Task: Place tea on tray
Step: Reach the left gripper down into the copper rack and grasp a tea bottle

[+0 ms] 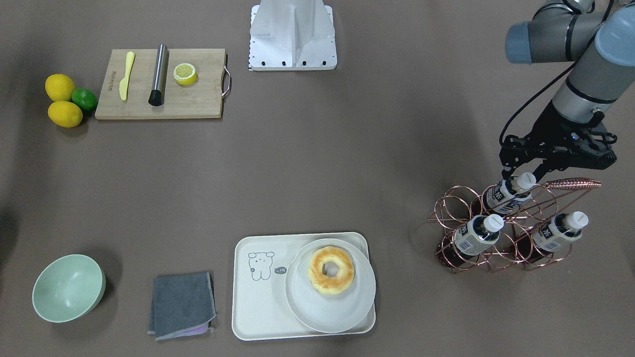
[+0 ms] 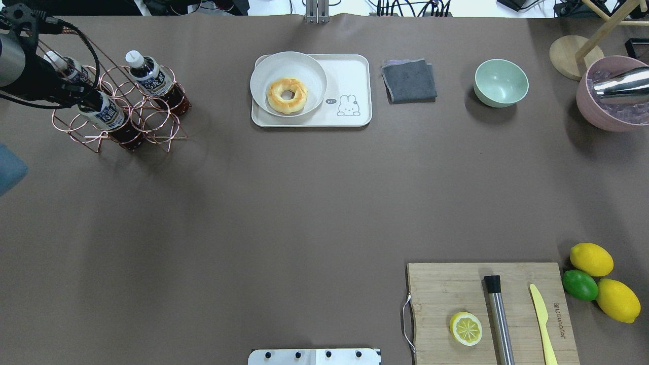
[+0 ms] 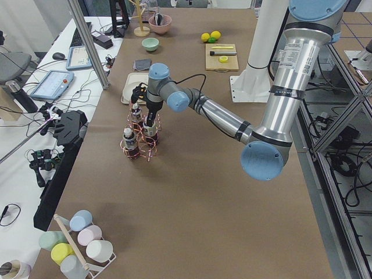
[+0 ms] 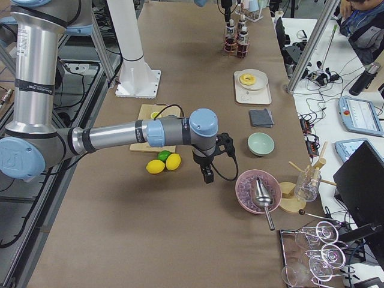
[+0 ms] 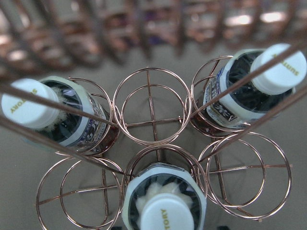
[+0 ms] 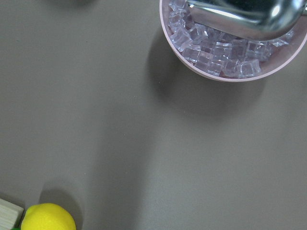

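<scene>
Three tea bottles stand upright in a copper wire rack (image 1: 459, 206). My left gripper (image 1: 522, 174) is open, its fingers on either side of the white cap of the tea bottle (image 1: 503, 196) nearest the robot. In the left wrist view that bottle (image 5: 163, 203) sits at the bottom centre, with the other two at left (image 5: 57, 120) and right (image 5: 249, 91). The cream tray (image 1: 258, 307) with the cartoon drawing holds a white plate (image 1: 317, 312) with a doughnut (image 1: 331, 270). My right gripper (image 4: 207, 174) hangs over the table near the lemons; it is open.
A wooden cutting board (image 1: 198, 104) carries a lemon half, a steel tool and a yellow knife, with lemons (image 1: 62, 99) and a lime beside it. There are also a green bowl (image 1: 67, 287), a grey cloth (image 1: 181, 305), and a pink bowl of ice (image 6: 235, 52) with a scoop.
</scene>
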`<state>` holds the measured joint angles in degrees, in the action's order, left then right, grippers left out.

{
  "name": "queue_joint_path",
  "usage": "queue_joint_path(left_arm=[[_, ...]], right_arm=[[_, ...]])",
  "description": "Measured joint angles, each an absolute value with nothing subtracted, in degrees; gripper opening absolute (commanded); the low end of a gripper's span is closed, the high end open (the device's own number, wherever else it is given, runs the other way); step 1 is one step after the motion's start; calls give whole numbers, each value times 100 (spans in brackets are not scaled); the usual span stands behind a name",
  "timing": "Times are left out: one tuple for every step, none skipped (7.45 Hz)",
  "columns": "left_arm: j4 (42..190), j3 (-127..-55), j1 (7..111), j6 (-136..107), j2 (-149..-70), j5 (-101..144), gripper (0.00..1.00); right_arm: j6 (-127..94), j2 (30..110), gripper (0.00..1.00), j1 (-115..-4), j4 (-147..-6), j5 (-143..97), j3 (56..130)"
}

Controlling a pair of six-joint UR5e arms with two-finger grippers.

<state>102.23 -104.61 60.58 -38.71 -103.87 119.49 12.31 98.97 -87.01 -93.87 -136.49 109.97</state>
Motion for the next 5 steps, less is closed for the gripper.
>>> queue_joint_path(left_arm=[[10218, -10454, 6067, -3868, -10405, 11946, 66], [10214, -10447, 6075, -3863, -10423, 11944, 66], [10209, -10439, 6079, -3860, -10451, 11940, 66], [10201, -10430, 6087, -3856, -10472, 11937, 61], [10193, -10418, 6105, -3824, -10495, 11936, 51]], right_arm=[[1231, 9900, 100, -8701, -9387, -13654, 11000], [1231, 9899, 100, -8701, -9387, -13656, 11003], [1230, 9898, 100, -8701, -9387, -13653, 11008], [1231, 9897, 100, -8701, -9387, -13651, 11010], [1230, 9897, 100, -8701, -9387, -13650, 11012]])
